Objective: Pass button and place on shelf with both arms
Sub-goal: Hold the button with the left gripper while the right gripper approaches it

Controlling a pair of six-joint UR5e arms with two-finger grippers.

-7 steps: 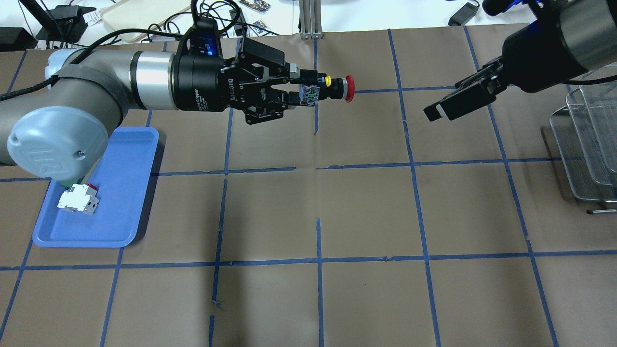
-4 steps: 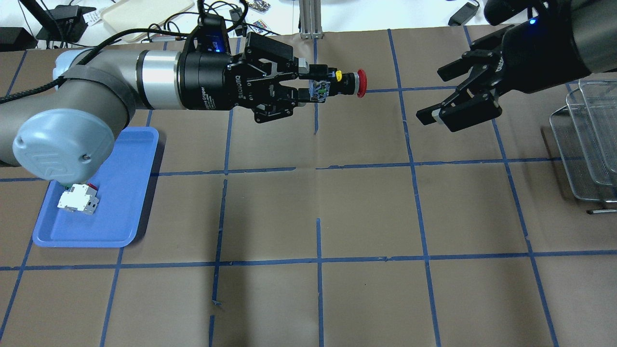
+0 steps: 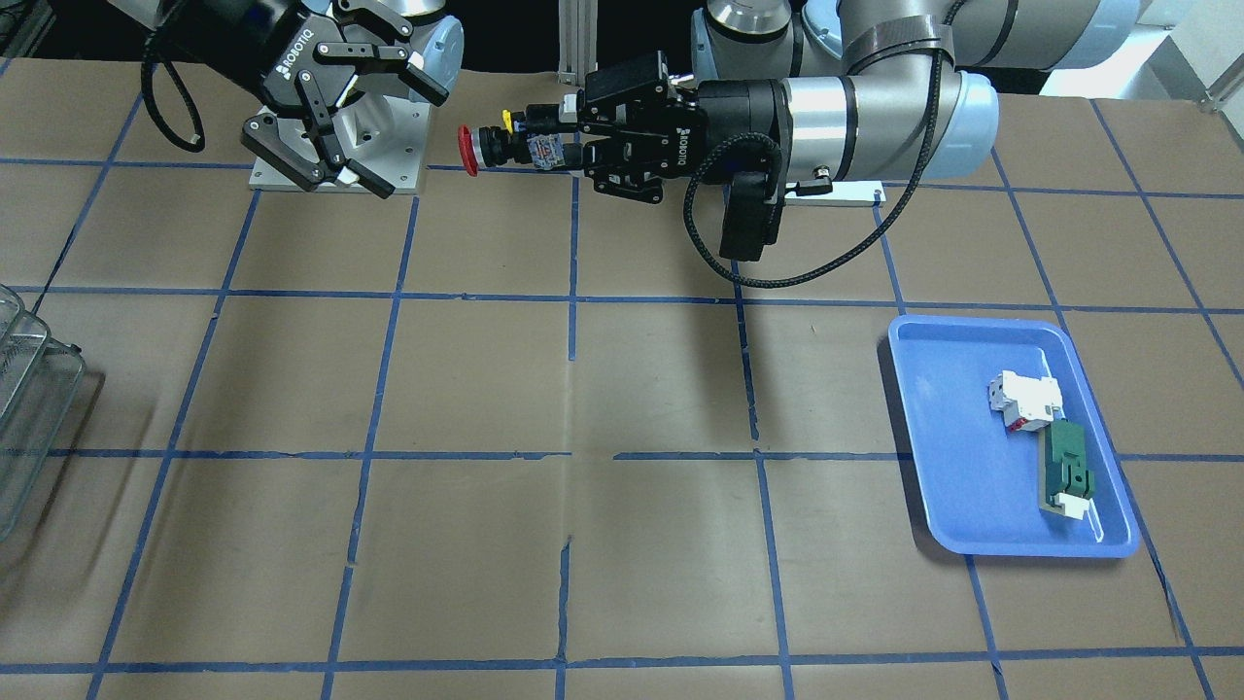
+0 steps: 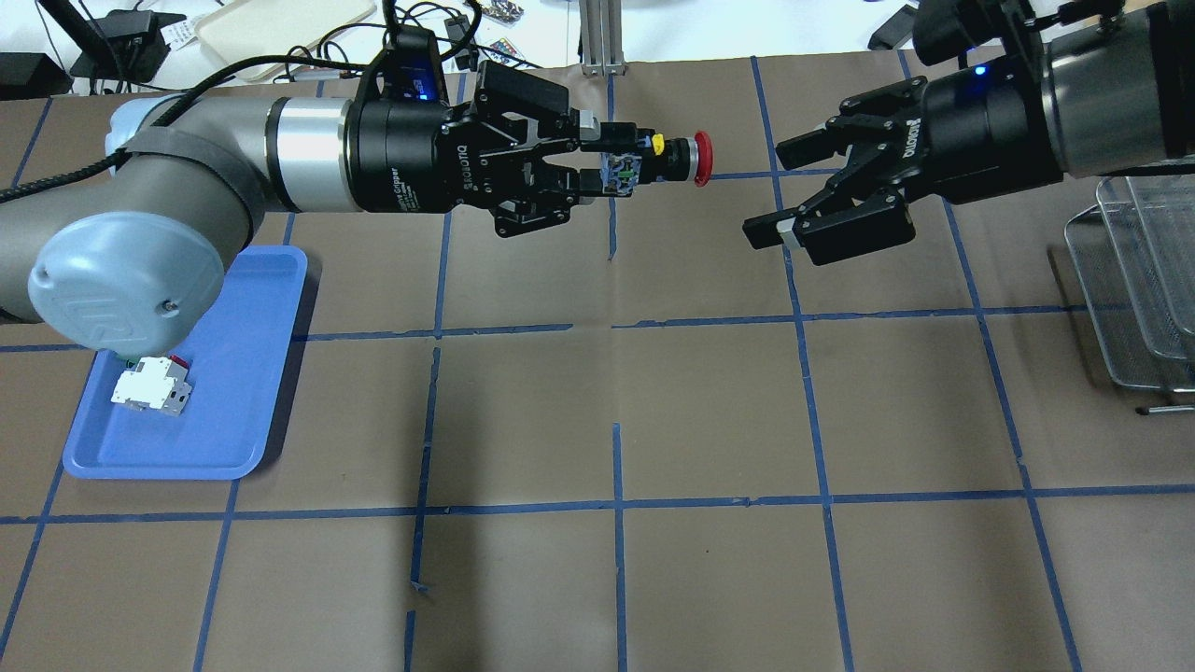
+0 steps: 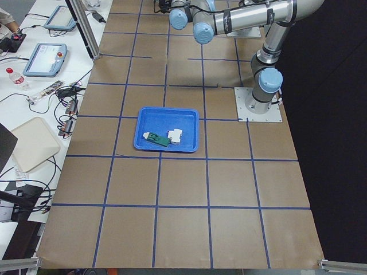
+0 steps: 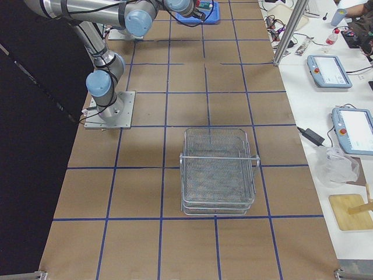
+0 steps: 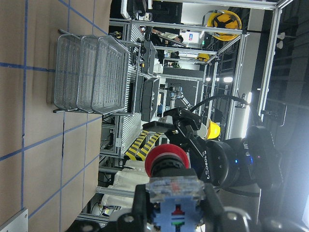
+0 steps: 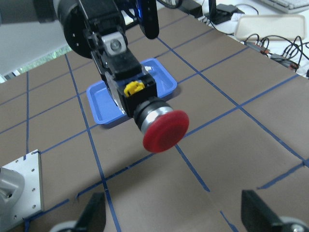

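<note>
My left gripper (image 4: 607,166) is shut on the grey-blue rear block of the button (image 4: 677,159) and holds it level above the table's far middle, red cap towards the right arm. The button also shows in the front view (image 3: 491,149), the left wrist view (image 7: 166,162) and the right wrist view (image 8: 164,130). My right gripper (image 4: 775,191) is open and empty, facing the red cap a short gap to its right, not touching it. It also shows in the front view (image 3: 413,141). The wire shelf (image 4: 1134,280) stands at the right table edge, seen whole in the right-side view (image 6: 218,172).
A blue tray (image 4: 233,392) lies at the near left under the left arm's elbow, holding a white blocky part (image 4: 149,385) and a green part (image 3: 1067,472). Brown paper with a blue tape grid covers the table. Cables and devices lie beyond the far edge.
My right gripper has moved left towards the button and turned to face its cap with open fingers. My left gripper shifted slightly right with the button, then held still.
</note>
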